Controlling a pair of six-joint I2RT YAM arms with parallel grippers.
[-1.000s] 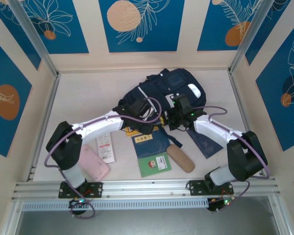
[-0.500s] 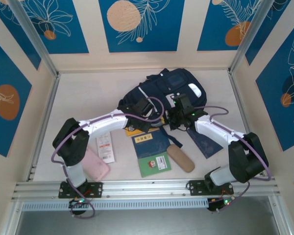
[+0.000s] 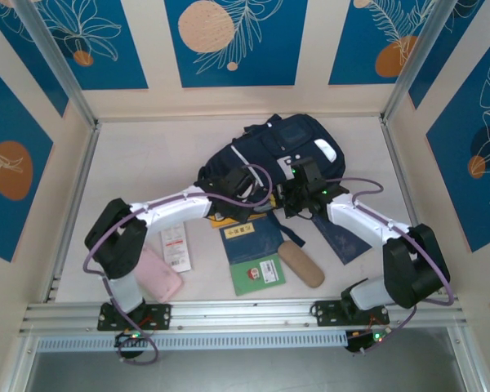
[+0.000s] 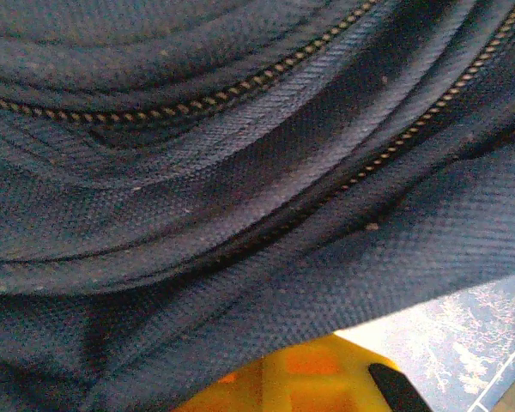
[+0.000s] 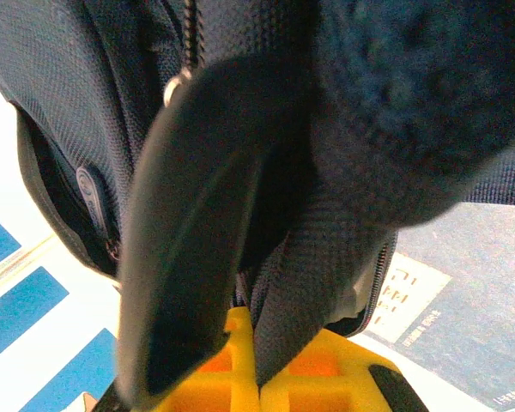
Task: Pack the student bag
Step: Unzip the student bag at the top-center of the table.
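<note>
top external: student bag (image 3: 279, 149) lies on the surface (image 3: 147, 171) at the back centre, slanted, its lower end toward the arms. left end effector (image 3: 240, 186) sits at the bag's near-left edge, right end effector (image 3: 298, 189) at its near-right edge, both right against the fabric. jaws too small to read from here. in front of the bag, flat on the surface: pink case (image 3: 158, 276), white card (image 3: 176, 247), navy booklet (image 3: 250, 237) with a green booklet (image 3: 259, 274) at its near end, tan pouch (image 3: 300, 264) just beside that, another flat navy piece (image 3: 343, 237) under the right forearm.

left wrist: navy weave very close to the lens, two zip lines (image 4: 197, 90) curving across it. yellow body part (image 4: 300, 382) at the bottom edge. fingers hidden by cloth; left end effector is closed, can't tell whether any fabric is caught in it.

right wrist: one dark finger (image 5: 193, 240), blurred, pressed against a fold of bag fabric that runs down to the yellow base. right end effector is clamped on that fold. zip pull and pocket edge visible to the left.
</note>
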